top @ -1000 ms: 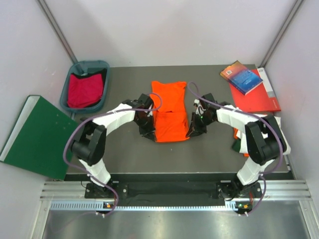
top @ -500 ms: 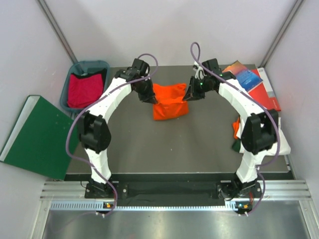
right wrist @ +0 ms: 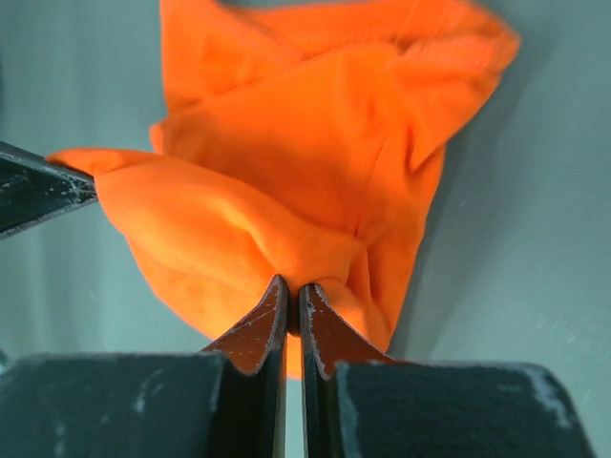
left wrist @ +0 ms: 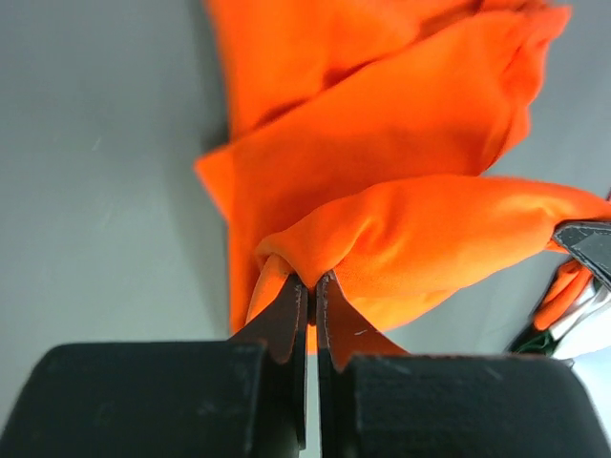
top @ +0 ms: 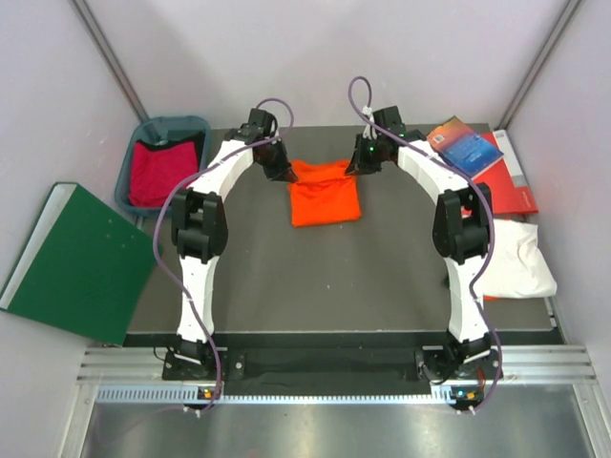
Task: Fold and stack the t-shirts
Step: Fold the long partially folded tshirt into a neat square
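Note:
The orange t-shirt (top: 325,196) lies folded over on the grey table at the far middle. My left gripper (top: 284,175) is shut on its far left corner, and the pinched fold shows in the left wrist view (left wrist: 401,239). My right gripper (top: 355,167) is shut on its far right corner, with the cloth bunched at the jaws in the right wrist view (right wrist: 286,191). A crimson red t-shirt (top: 164,172) lies in the teal bin. A white t-shirt (top: 516,262) lies at the right edge of the table.
A teal bin (top: 145,134) stands at the back left. A stiff dark-green board (top: 72,262) lies off the left edge. Red and blue books (top: 482,162) lie at the back right. Both arms stretch far across the table.
Both grippers have carried the shirt's near edge away from me to the far edge, folding the shirt in half. The right arm has uncovered the white shirt at the right.

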You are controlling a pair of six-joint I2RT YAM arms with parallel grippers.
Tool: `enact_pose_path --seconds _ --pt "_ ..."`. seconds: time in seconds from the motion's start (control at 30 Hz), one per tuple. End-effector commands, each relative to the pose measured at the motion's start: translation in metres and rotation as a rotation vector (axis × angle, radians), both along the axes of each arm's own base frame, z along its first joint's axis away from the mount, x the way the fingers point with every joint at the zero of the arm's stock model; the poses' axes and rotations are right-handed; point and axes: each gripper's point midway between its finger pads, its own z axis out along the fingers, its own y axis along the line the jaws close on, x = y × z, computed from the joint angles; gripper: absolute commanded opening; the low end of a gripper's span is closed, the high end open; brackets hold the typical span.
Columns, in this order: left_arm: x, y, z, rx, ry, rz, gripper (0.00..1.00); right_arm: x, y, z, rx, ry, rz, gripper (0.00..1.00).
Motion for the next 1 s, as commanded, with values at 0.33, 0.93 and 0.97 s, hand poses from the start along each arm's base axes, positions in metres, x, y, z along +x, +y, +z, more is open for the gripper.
enact_pose_path --seconds 0.33,0.93,0.97 --pt "0.075 -0.011 0.044 -0.13 -0.276 0.024 0.99 0.098 -0.016 0.03 0.133 -0.278 -0.2 0.7" --pt "-0.044 -0.006 -0.028 -0.092 0.004 0.017 0.94 -0.013 -0.047 -0.031 0.07 -0.027 -0.15 0.83" --pt "-0.046 -0.009 -0.032 -0.099 0.015 0.009 0.93 -0.017 -0.045 -0.036 0.069 -0.01 -0.146 0.83"
